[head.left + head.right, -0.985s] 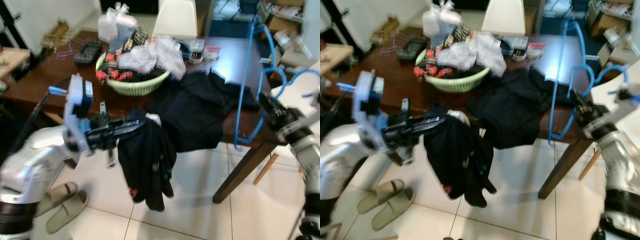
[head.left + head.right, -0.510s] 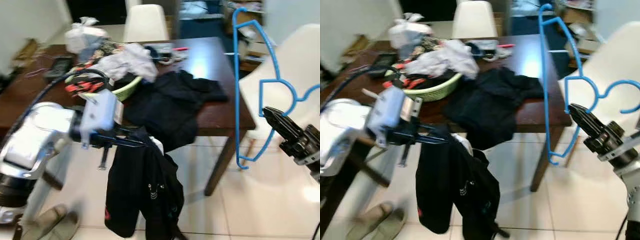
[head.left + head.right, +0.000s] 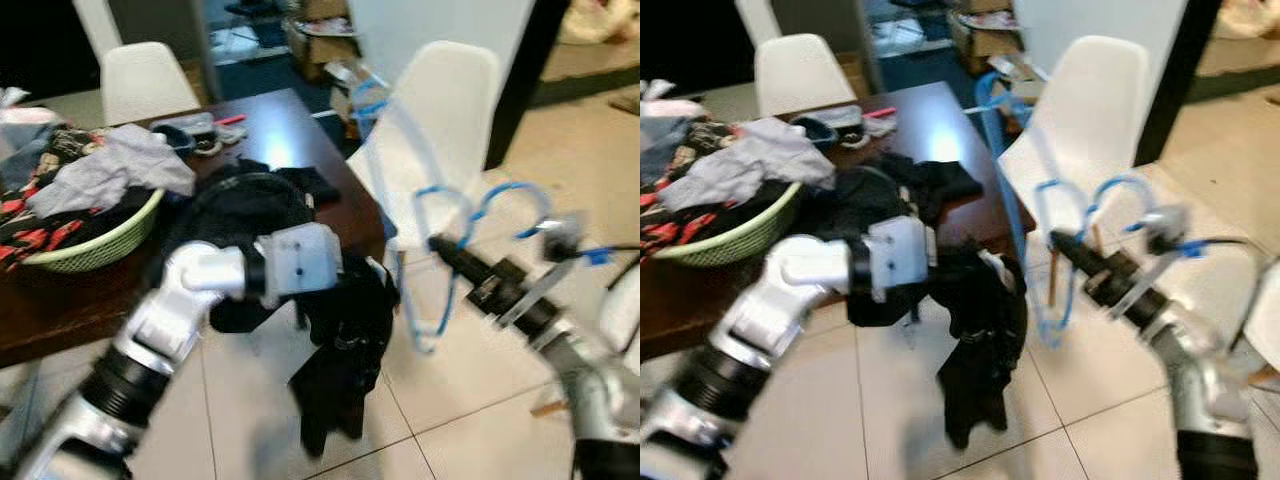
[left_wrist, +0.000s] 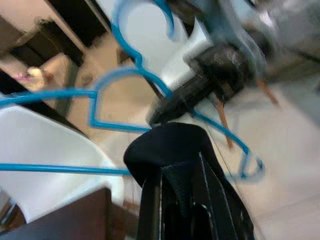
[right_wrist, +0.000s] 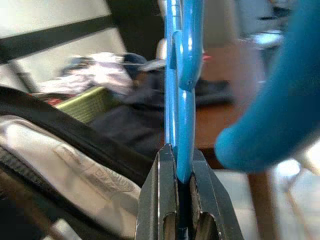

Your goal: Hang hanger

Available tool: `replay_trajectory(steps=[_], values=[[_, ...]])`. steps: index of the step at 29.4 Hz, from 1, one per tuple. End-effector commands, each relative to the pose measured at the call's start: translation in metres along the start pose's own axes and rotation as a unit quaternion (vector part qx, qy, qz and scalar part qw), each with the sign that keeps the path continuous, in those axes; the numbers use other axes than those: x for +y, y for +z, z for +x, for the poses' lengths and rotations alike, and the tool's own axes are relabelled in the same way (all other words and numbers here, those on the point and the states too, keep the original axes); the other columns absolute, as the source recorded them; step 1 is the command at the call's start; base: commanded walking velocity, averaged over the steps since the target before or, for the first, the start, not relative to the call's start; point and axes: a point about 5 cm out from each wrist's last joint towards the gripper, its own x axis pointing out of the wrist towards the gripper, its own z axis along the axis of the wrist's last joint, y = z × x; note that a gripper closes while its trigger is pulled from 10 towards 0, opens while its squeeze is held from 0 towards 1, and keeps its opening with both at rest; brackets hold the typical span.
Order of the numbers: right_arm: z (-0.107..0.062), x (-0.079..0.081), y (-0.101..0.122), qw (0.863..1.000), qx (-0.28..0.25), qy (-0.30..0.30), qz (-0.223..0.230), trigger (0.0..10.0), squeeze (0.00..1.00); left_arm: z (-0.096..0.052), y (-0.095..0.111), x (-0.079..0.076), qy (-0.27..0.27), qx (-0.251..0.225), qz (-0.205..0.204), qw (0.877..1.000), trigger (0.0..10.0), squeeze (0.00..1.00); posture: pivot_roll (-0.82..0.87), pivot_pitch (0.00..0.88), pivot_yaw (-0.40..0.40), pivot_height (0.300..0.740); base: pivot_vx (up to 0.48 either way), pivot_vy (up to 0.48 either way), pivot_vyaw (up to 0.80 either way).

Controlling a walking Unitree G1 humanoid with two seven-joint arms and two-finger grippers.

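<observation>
Blue hanger (image 3: 430,250) upright, long axis vertical, pinched by right gripper (image 5: 181,200); left gripper (image 4: 175,200) clamps black garment (image 3: 345,350).

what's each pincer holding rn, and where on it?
Right pincer is shut on the blue plastic hanger, clamping one thin bar of its frame. Left pincer is shut on the black fabric garment, gripping a bunched fold at its top; the rest hangs down.

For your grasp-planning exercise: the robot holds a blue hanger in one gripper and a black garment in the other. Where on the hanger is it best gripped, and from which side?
Grip the blue hanger on its thin bar, as the right gripper does: fingers closing from either flat side. The bar is narrow and the frame flat, so a sideways pinch probably stops twisting, leaving the loops free for the black garment.
</observation>
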Motion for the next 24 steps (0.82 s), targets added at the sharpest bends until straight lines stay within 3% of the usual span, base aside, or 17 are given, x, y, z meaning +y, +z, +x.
replay_trajectory(steps=[1, 3, 4, 5, 8, 11, 13, 15, 17, 18, 20, 21, 22, 24], values=[[0.003, -0.006, -0.003, 0.999, 0.013, -0.042, -0.003, 10.0, 0.0, 0.005, -0.006, -0.006, 0.043, -0.004, -0.014, 0.999, 10.0, 0.0, -0.03, 0.088, 0.037, 0.74, 0.0, 0.0, -0.78], [0.009, -0.019, -0.019, 0.991, 0.044, -0.124, -0.006, 10.0, 0.0, 0.01, -0.023, -0.02, 0.093, 0.008, -0.062, 0.994, 10.0, 0.0, -0.03, 0.054, 0.018, 0.74, 0.0, 0.0, -0.78], [0.009, -0.019, -0.019, 0.991, 0.044, -0.124, -0.006, 10.0, 0.0, 0.01, -0.023, -0.02, 0.093, 0.008, -0.062, 0.994, 10.0, 0.0, -0.03, 0.054, 0.018, 0.74, 0.0, 0.0, -0.78], [0.011, -0.023, -0.026, 0.987, 0.061, -0.151, -0.016, 10.0, 0.0, 0.008, -0.033, -0.026, 0.109, 0.022, -0.088, 0.99, 10.0, 0.0, -0.03, 0.046, 0.017, 0.74, 0.0, 0.0, -0.78], [0.019, -0.018, -0.041, 0.986, 0.059, -0.154, 0.001, 10.0, 0.0, -0.016, -0.069, -0.04, 0.137, 0.088, -0.131, 0.978, 10.0, 0.0, -0.03, 0.0, 0.021, 0.74, 0.0, 0.0, -0.78], [0.021, -0.015, -0.044, 0.987, 0.058, -0.149, 0.004, 10.0, 0.0, -0.025, -0.078, -0.042, 0.146, 0.107, -0.138, 0.974, 10.0, 0.0, -0.03, 0.0, 0.021, 0.74, 0.0, 0.0, -0.79], [0.022, -0.01, -0.068, 0.984, 0.106, -0.14, -0.022, 10.0, 0.0, -0.055, -0.101, -0.034, 0.201, 0.148, -0.189, 0.95, 10.0, 0.0, -0.02, 0.0, 0.011, 0.74, 0.0, 0.0, -0.79], [0.022, -0.01, -0.068, 0.984, 0.106, -0.14, -0.022, 10.0, 0.0, -0.055, -0.101, -0.034, 0.201, 0.148, -0.189, 0.95, 10.0, 0.0, -0.02, 0.0, 0.011, 0.74, 0.0, 0.0, -0.79], [0.024, -0.009, -0.073, 0.985, 0.103, -0.138, -0.01, 10.0, 0.0, -0.072, -0.105, -0.024, 0.244, 0.15, -0.214, 0.934, 10.0, 0.0, -0.03, 0.004, 0.022, 0.74, 0.0, 0.0, -0.79], [0.024, -0.009, -0.073, 0.985, 0.103, -0.138, -0.01, 10.0, 0.0, -0.072, -0.105, -0.024, 0.244, 0.15, -0.214, 0.934, 10.0, 0.0, -0.03, 0.004, 0.022, 0.74, 0.0, 0.0, -0.79], [0.029, -0.005, -0.065, 0.988, 0.084, -0.127, 0.004, 10.0, 0.0, -0.073, -0.09, -0.017, 0.246, 0.108, -0.199, 0.943, 10.0, 0.0, -0.03, 0.049, 0.017, 0.74, 0.0, 0.0, -0.79], [0.032, -0.002, -0.062, 0.99, 0.079, -0.119, 0.003, 10.0, 0.0, -0.069, -0.072, -0.01, 0.231, 0.06, -0.193, 0.952, 10.0, 0.0, -0.03, 0.076, 0.01, 0.74, 0.0, 0.0, -0.79], [0.032, -0.002, -0.062, 0.99, 0.079, -0.119, 0.003, 10.0, 0.0, -0.069, -0.072, -0.01, 0.231, 0.06, -0.193, 0.952, 10.0, 0.0, -0.03, 0.076, 0.01, 0.74, 0.0, 0.0, -0.79], [0.033, 0.004, -0.058, 0.992, 0.074, -0.106, -0.008, 10.0, 0.0, -0.062, -0.021, 0.012, 0.18, -0.058, -0.157, 0.969, 10.0, 0.0, -0.04, 0.104, 0.008, 0.74, 0.0, 0.0, -0.79]])
